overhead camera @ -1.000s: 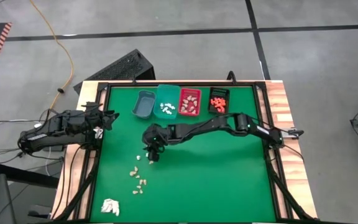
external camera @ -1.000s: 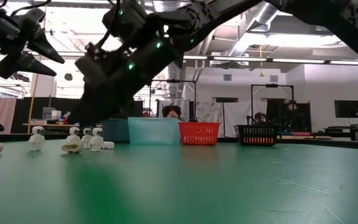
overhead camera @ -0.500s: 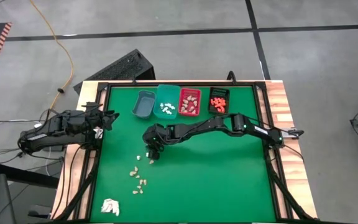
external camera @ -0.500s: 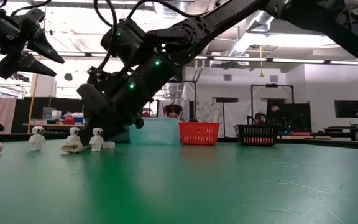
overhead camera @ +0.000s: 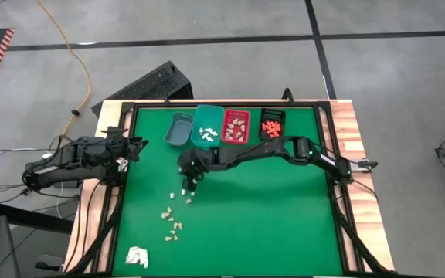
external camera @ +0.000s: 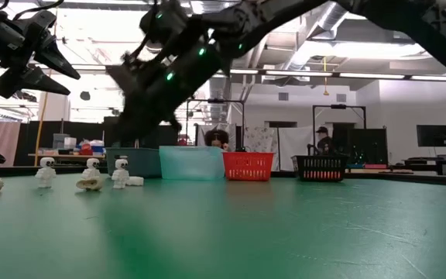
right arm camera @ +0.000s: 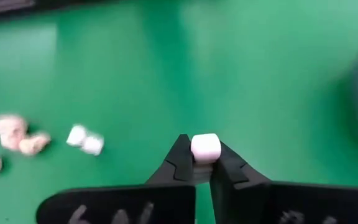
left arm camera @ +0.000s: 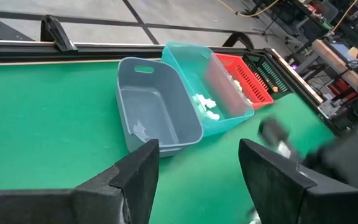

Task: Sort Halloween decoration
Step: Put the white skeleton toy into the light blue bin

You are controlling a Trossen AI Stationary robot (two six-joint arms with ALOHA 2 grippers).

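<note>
My dark right gripper [right arm camera: 202,163] pinches a white piece [right arm camera: 205,148] over the green counter [overhead camera: 269,224]. Bins run grey [overhead camera: 179,129], teal [overhead camera: 207,128], red [overhead camera: 236,127], black [overhead camera: 271,124].

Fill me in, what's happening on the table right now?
The right gripper is shut on a small white piece, raised above the green mat near the grey bin and teal bin. More loose pieces lie on the mat. The red bin and black bin already hold sorted pieces. The left gripper waits open at the mat's left edge.
</note>
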